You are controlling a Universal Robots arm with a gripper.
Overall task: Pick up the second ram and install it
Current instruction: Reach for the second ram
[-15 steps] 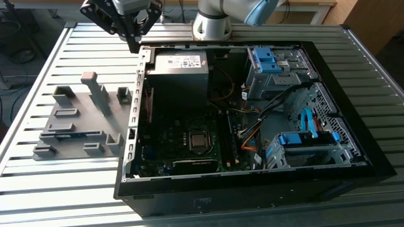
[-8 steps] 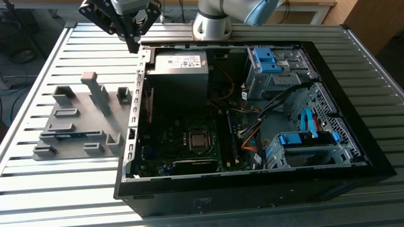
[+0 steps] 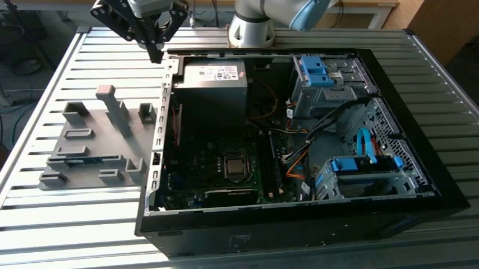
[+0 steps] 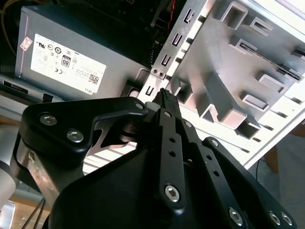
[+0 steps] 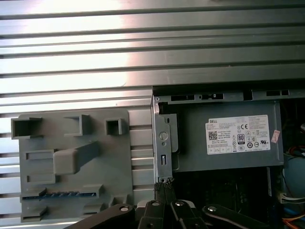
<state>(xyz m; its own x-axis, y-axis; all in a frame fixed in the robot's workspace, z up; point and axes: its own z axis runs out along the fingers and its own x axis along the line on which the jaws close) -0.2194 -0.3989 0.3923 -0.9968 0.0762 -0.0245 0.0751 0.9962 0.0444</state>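
My hand [image 3: 156,55] hangs over the far corner of the open computer case [image 3: 299,216], on the exterior view's left. It is right above the case's rear wall, just beside the grey power supply [image 3: 215,84]. Both wrist views show my fingertips [image 5: 164,185] drawn together into one narrow point with nothing between them, so I am carrying nothing.

The second ram [image 3: 81,160] is not in the case. It sits in the grey slotted holder [image 3: 84,147] that lies on the slatted worktop [image 3: 112,61] beside the case, on the exterior view's left. From my hand it lies nearer in the scene and further to that left, well apart from my fingertips, with the holder's tall upright post between us.

The ram's long axis runs left to right across the exterior view, in line with the worktop's slats and crosswise to the case's rear wall. The first wrist view shows the same lie: the stick [image 5: 59,195] follows the slats, low in one of the holder's [image 5: 119,157] long slots.

It stands on edge, so I see little more than a thin blue-green strip above the slot's grey lip, with a few small bumps along it. I cannot make out the chips on its face.
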